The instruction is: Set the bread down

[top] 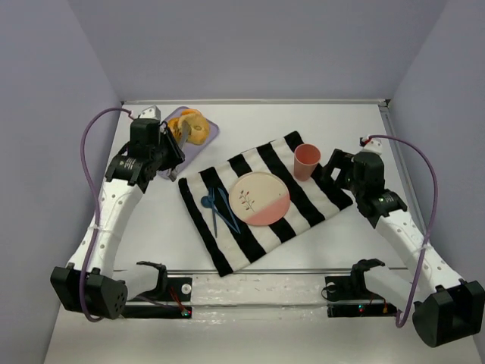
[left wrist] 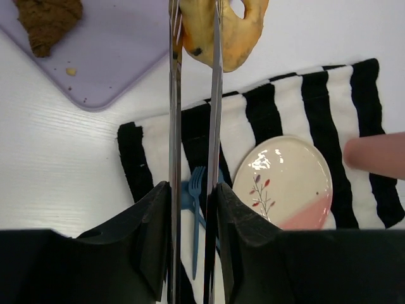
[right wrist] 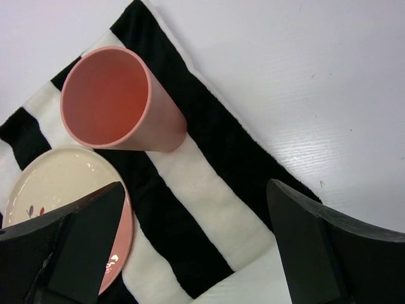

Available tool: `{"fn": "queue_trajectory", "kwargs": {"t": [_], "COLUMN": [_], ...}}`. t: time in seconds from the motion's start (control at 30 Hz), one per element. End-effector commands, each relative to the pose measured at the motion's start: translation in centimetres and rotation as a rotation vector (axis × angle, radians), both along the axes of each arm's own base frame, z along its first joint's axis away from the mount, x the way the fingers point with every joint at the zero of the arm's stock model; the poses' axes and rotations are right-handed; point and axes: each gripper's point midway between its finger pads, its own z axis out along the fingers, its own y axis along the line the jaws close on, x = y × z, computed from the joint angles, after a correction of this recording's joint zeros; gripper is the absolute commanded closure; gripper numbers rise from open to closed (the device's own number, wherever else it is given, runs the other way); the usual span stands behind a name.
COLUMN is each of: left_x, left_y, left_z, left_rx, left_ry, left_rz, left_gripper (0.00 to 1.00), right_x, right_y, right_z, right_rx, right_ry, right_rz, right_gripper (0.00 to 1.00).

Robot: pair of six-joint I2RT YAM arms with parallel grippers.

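Only the left wrist view shows the left gripper [left wrist: 195, 38] clamped shut on the bread [left wrist: 240, 31]; the top view places both at the tray [top: 211, 130] near the table's [top: 303, 121] far-left corner. The right gripper [right wrist: 195, 190] stands wide apart, holding nothing, beside the cup [right wrist: 120, 101].

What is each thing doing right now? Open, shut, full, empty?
Left gripper: shut on the yellow ring-shaped bread.
Right gripper: open, empty.
Pink plastic cup: upright, empty.
Cream-and-pink ceramic plate: empty.
Black-and-white striped cloth: spread flat.
Lavender tray: holds a brown bread piece.
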Motion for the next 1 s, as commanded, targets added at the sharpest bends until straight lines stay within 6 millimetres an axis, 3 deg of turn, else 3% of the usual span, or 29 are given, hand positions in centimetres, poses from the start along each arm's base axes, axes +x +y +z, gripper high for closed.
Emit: {"fn": "queue_trajectory", "kwargs": {"t": [0.0, 0.1, 0.17, 0.2, 0.37, 0.57, 0.63, 0.67, 0.8, 0.97], "left_x": [-1.9, -4.4, -5.9, -7.5, -12.1, -14.1, -14.1, -14.0, -13.8, -13.1], "left_y": [-4.2, -8.8, -10.5, -12.1, -15.6, -15.8, -16.0, -16.2, -16.5, -16.1], "left_z": [1.2, 1.4, 1.2, 0.9, -1.4, -6.0, -6.3, -6.4, -5.7, -4.9], "left_rx": [-0.07, -0.11, -0.114, -0.129, -0.202, -0.17, -0.171, -0.173, -0.178, -0.152], "left_ry": [-0.042, -0.042, -0.026, -0.017, 0.063, 0.194, 0.202, 0.202, 0.193, 0.17], "left_rz": [-0.159, -0.329, -0.388, -0.446, -0.593, -0.627, -0.636, -0.637, -0.651, -0.614], "left_gripper": [0.94, 0.94, 0.94, 0.94, 0.94, 0.89, 0.8, 0.71, 0.55, 0.46], "right_x": [0.1, 0.0, 0.0, 0.0, 0.0, -0.1, -0.1, -0.2, -0.2, -0.2], "right_y": [-0.5, -0.5, -0.5, -0.6, -0.8, -1.0, -1.2, -1.3, -1.2, -1.3], "right_z": [2.0, 2.3, 2.2, 2.2, 2.0, 2.2, 2.1, 2.2, 2.4, 2.4], "right_rx": [0.008, 0.008, 0.008, 0.006, 0.005, 0.001, -0.002, -0.004, -0.001, -0.004], "right_ry": [-0.082, -0.091, -0.089, -0.09, -0.087, -0.091, -0.092, -0.095, -0.099, -0.1], "right_rz": [-0.02, -0.021, -0.019, -0.024, -0.037, -0.048, -0.055, -0.057, -0.057, -0.059], "right_gripper": [0.01, 0.01, 0.01, 0.01, 0.01, 0.01, 0.01, 0.01, 0.01, 0.01]}}
